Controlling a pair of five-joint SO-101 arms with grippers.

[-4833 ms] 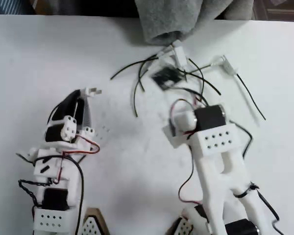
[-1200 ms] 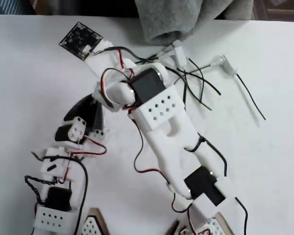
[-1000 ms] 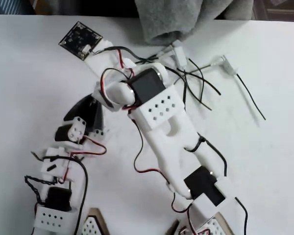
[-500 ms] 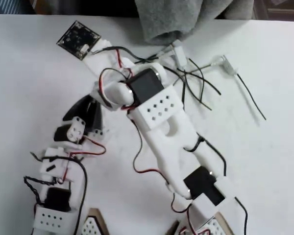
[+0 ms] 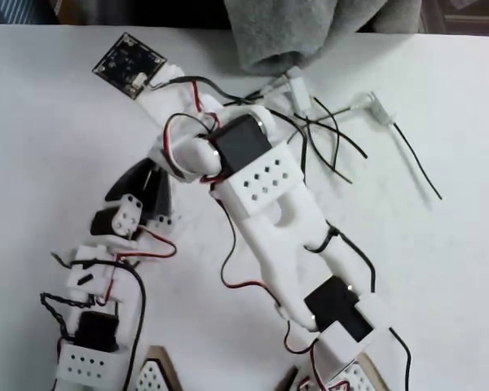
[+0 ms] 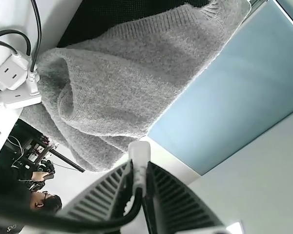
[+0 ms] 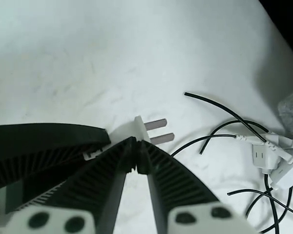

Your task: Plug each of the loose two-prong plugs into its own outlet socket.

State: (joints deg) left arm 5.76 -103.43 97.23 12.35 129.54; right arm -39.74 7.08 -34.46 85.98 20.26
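Two pincers meet at 9 o'clock on the white desk (image 5: 57, 147): left pincer (image 6: 139, 170) clamps the white two-prong plug (image 7: 142, 130), right pincer (image 7: 136, 146) pinches narrow at its base. White outlet sockets (image 5: 293, 90) lie at 1 to 2 o'clock.

The high view looks steeply down over the table (image 5: 49, 122). The left wrist view sits low, facing up past the far edge at the grey knit (image 6: 112, 83). The right wrist view looks down on the table from close above. All three share the sockets (image 6: 10, 73) near that edge.
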